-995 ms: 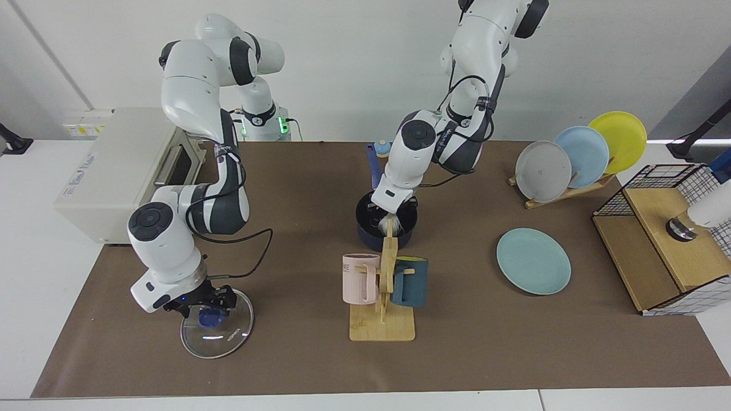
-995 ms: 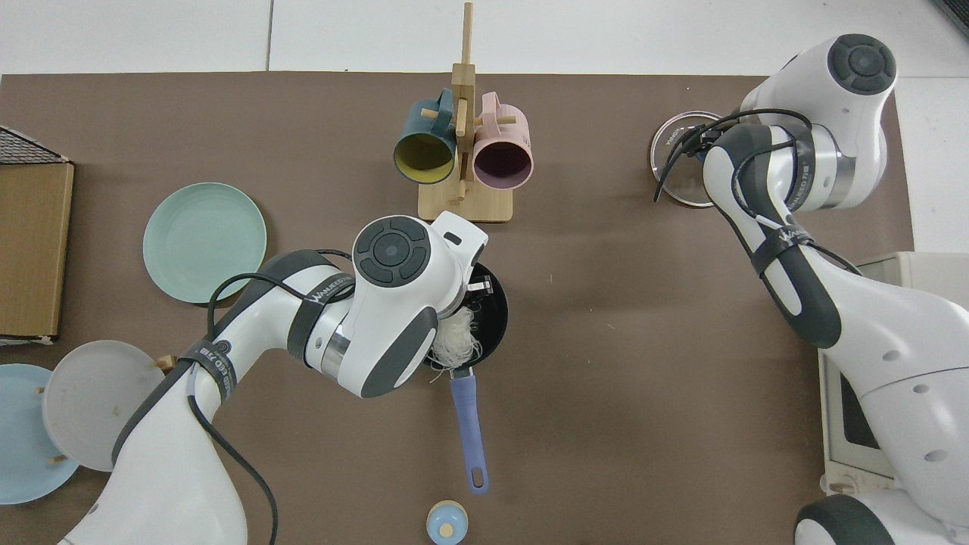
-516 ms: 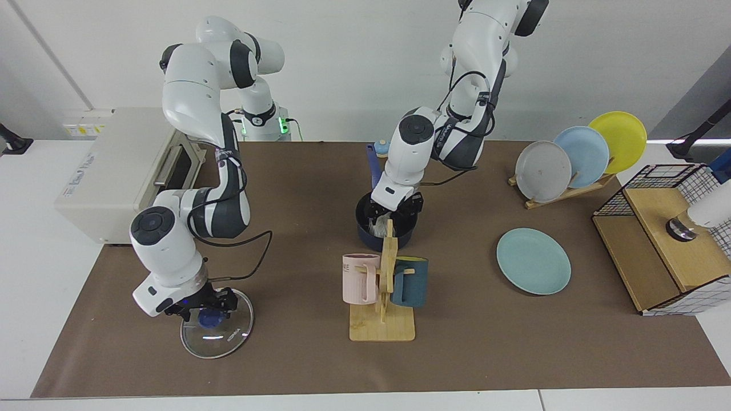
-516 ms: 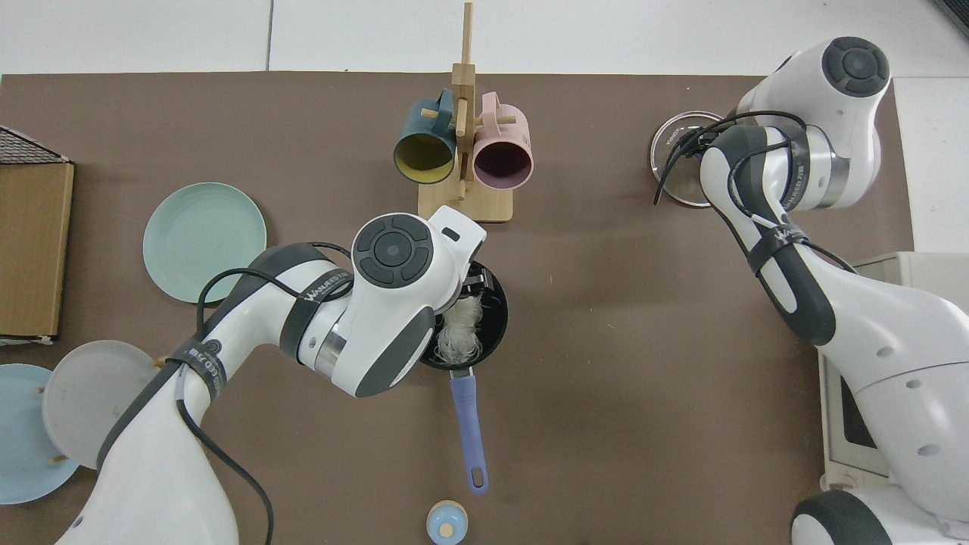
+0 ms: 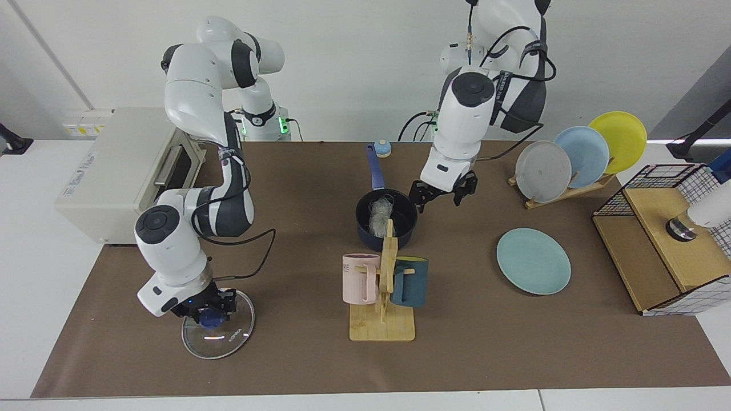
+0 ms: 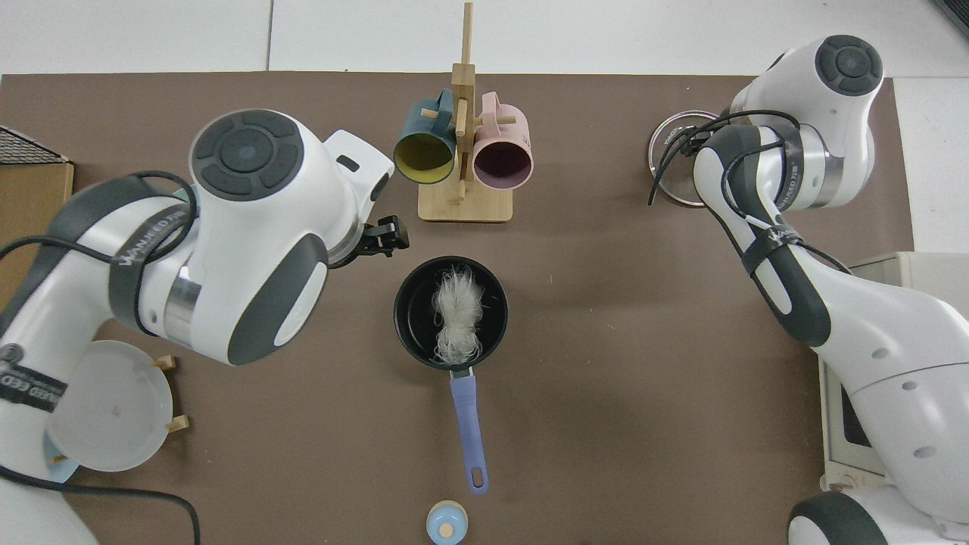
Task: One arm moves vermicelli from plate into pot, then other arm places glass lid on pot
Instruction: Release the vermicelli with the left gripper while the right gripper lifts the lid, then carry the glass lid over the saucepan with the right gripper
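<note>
Two claws, arm sleeve (image 6: 325, 291) reading "WANEED", lid (image 5: 217, 332) lettering unreadable

White vermicelli (image 6: 456, 314) is seen in a navy pot (image 5: 386, 220) with a black inside, near a teal-green plate (image 5: 533, 261).

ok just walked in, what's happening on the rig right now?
The vermicelli lies inside the pot, and the teal plate is bare. The left gripper hangs open and empty above the table, just beside the pot. The right gripper is down on the blue knob of the glass lid, fingers closed around it, with the lid flat on the table and not yet lifted. So the noodle step looks done and the lid step is starting.
</note>
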`<state>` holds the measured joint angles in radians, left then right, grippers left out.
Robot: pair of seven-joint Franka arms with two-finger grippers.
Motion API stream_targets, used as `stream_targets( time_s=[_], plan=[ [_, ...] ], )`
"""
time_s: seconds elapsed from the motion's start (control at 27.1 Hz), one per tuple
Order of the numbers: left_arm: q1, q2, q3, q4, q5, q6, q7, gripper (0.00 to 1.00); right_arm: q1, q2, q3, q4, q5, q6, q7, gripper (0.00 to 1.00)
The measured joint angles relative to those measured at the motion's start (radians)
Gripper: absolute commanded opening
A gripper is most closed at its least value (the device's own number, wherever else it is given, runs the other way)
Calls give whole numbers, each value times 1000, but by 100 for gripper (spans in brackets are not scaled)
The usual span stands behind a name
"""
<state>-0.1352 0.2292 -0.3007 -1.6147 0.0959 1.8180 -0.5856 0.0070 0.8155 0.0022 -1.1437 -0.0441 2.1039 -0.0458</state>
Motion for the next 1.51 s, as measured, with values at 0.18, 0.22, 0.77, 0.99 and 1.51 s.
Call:
stream_targets(
  time_s=[0.18,0.22,0.77,0.99,1.51],
  plan=[
    [55,-37,41,41,-9,-93,159,100,0,-2,0,4,0,0,0,0],
    [72,-47,43,43,-14,-107,190,100,0,-4,0,6,0,0,0,0],
    [185,-170,178,45,-76,-222,543,100,22,-280,2,-111,1,-143,48,0],
    [185,-232,207,8,-134,-230,566,100,87,-438,5,-179,1,-336,165,0],
    [185,-253,213,-27,-128,-226,569,100,355,-657,11,-408,2,-379,549,0]
  ],
)
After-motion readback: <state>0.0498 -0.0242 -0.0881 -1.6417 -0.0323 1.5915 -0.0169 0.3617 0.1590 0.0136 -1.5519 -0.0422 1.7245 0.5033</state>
